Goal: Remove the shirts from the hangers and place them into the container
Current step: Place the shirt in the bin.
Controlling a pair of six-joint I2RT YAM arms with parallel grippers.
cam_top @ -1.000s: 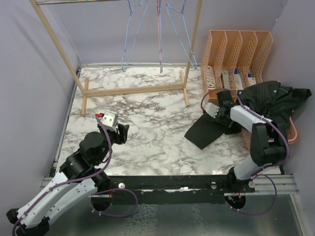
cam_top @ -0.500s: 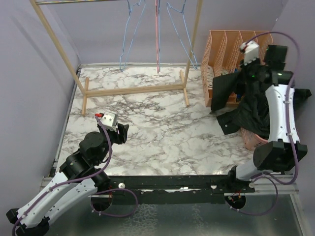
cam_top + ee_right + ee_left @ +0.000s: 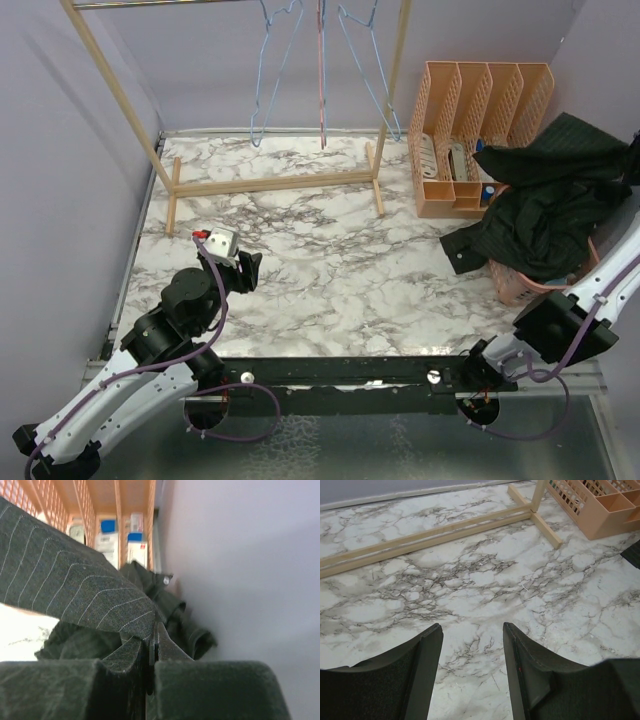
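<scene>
A black pinstriped shirt (image 3: 550,200) lies heaped over the salmon-pink container (image 3: 520,287) at the right, one end trailing onto the marble (image 3: 465,250). My right gripper (image 3: 154,630) is shut on a fold of this shirt (image 3: 75,585), held up close to the right wall; in the top view it is at the frame's right edge. Empty hangers, light blue (image 3: 272,60) and pink/red (image 3: 321,70), hang on the rack. My left gripper (image 3: 248,270) hovers well above the marble at the near left, open (image 3: 472,630) with nothing between its fingers.
A wooden rack (image 3: 270,183) stands across the back of the table. A peach four-slot file organizer (image 3: 480,110) sits at the back right, just behind the container. Purple walls close in the left, back and right sides.
The right arm swung up and to the right with the pinstriped shirt, lifting the part that lay on the table over the container. The left arm has not moved.
</scene>
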